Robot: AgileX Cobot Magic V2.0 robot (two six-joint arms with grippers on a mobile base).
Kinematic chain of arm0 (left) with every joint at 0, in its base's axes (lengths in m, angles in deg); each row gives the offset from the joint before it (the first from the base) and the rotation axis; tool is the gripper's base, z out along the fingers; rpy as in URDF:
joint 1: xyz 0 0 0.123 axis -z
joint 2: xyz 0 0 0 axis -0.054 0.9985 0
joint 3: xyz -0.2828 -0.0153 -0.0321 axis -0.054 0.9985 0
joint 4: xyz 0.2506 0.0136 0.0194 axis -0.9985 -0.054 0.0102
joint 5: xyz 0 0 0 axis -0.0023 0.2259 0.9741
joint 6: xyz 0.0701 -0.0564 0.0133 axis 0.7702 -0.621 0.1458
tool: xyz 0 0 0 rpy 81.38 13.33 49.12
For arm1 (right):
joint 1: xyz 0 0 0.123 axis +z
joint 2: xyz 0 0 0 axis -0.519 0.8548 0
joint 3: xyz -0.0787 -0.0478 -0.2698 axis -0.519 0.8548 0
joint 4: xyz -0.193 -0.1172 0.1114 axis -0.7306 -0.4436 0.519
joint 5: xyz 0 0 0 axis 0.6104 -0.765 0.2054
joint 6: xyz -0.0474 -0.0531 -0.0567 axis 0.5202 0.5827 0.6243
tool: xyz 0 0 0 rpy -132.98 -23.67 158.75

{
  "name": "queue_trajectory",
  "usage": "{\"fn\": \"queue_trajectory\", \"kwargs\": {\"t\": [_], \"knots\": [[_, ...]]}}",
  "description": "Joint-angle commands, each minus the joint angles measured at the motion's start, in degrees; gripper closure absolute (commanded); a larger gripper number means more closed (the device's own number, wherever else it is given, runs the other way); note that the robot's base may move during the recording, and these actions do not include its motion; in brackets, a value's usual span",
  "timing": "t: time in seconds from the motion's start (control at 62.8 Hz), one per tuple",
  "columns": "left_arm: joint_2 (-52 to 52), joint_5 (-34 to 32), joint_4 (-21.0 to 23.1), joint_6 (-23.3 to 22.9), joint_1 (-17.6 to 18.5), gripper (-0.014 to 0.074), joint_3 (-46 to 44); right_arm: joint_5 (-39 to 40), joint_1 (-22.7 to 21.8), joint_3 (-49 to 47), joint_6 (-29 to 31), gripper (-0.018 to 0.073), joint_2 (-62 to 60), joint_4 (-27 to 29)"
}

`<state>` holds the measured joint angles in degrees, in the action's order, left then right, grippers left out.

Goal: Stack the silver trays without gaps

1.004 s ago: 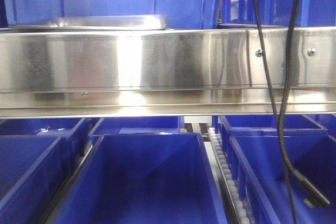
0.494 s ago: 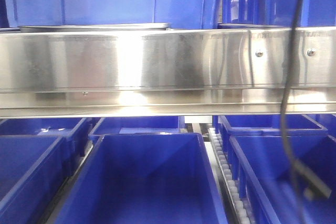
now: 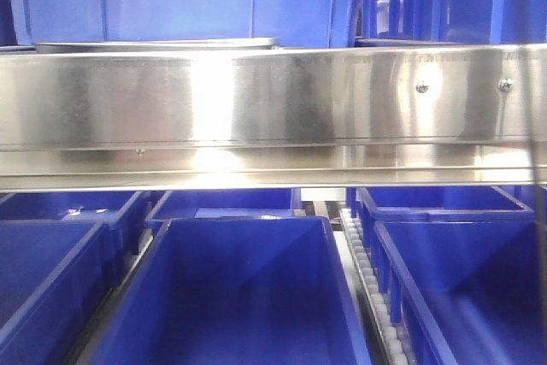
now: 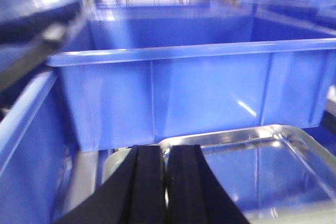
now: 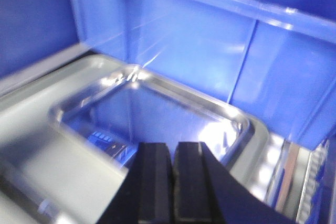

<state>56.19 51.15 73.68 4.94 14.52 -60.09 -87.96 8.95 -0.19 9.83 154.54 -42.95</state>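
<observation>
Blue bins fill the front view, with a broad steel rail across it; I see only a tray's thin edge above that rail. My left gripper is pressed closed, empty, the tray just beyond it to the right. My right gripper is closed too, holding nothing, hovering over the tray's near rim.
</observation>
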Motion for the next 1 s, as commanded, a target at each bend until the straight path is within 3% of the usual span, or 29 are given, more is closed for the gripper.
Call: {"fn": "queue_trajectory", "kwargs": {"t": [0.0, 0.112, 0.319, 0.542, 0.988], "knots": [[-8.2, -8.4, 0.7, 0.4, 0.2, 0.0602, 8.7, 10.0, 0.0, 4.9, 0.4, 0.0638, -4.2, -1.2], [-17.6, -12.5, 0.6, 0.4, 0.2, 0.0602, 17.8, 16.3, 0.0, 10.2, 0.4, 0.0638, -7.4, -1.2], [-29.5, -15.1, 0.6, 0.4, 0.2, 0.0602, 27.3, 16.7, 0.0, 13.0, 0.4, 0.0638, -8.3, -1.2], [-34.3, -10.6, 0.6, 0.4, 0.2, 0.0602, 28.2, 18.9, 0.0, 13.0, 0.4, 0.0638, -8.3, -1.2], [-34.8, -9.9, 0.6, 0.4, 0.2, 0.0602, 28.2, 18.9, 0.0, 13.0, 0.4, 0.0638, -8.3, -1.2]]}}
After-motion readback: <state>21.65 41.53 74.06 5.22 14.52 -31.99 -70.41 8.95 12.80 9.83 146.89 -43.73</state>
